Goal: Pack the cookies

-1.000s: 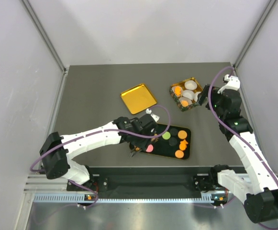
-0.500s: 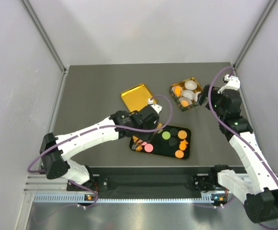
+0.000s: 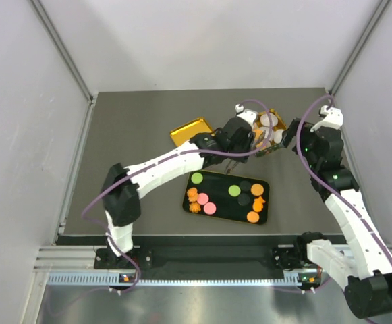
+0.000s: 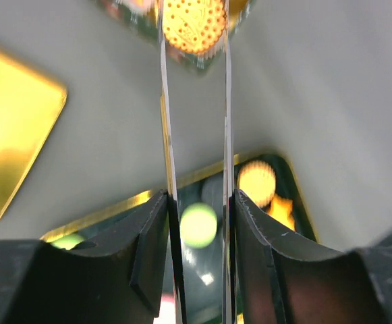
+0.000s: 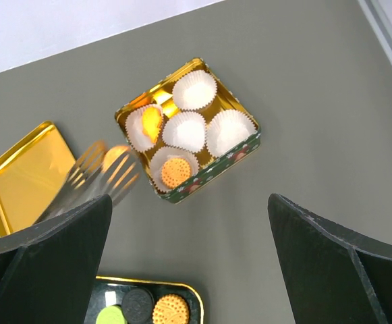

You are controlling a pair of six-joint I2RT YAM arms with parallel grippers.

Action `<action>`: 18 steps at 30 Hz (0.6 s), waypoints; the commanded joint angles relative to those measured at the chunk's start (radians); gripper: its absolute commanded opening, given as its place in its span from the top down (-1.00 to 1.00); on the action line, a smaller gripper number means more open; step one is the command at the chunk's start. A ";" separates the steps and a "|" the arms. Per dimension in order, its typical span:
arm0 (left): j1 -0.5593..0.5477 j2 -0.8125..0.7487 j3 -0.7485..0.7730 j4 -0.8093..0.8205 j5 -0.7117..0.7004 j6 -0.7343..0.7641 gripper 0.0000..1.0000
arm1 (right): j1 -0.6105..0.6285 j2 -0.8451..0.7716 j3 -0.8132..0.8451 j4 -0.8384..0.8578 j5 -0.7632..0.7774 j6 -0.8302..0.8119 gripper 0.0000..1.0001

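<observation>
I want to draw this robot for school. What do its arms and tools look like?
Both the left arm and the right arm have white tube-like links with chunky black joints, and a purple cable loops along each. The left tool is two long, thin, fork-like metal fingers with slotted tines on black mounts. The right tool is broad and black.

Soft, even light is falling from overhead onto the grey table, casting only faint shadows under the arms. In the left wrist view the gold lid is glaring yellow, the cookie is glowing overexposed, and the background is reading out of focus. In the right wrist view the left gripper is smearing into translucent motion blur, while the right gripper is showing dark and featureless.
</observation>
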 commanded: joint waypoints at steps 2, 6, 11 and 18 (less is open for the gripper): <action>0.029 0.131 0.155 0.187 0.040 0.054 0.21 | -0.014 -0.030 0.016 0.018 0.028 -0.010 -0.99; 0.040 0.234 0.200 0.310 0.031 0.110 0.19 | -0.014 -0.031 0.015 0.018 0.025 -0.009 -0.99; 0.062 0.341 0.296 0.313 0.060 0.111 0.18 | -0.014 -0.030 0.015 0.017 0.023 -0.009 -0.99; 0.079 0.414 0.343 0.306 0.046 0.103 0.19 | -0.016 -0.030 0.013 0.018 0.020 -0.010 -0.99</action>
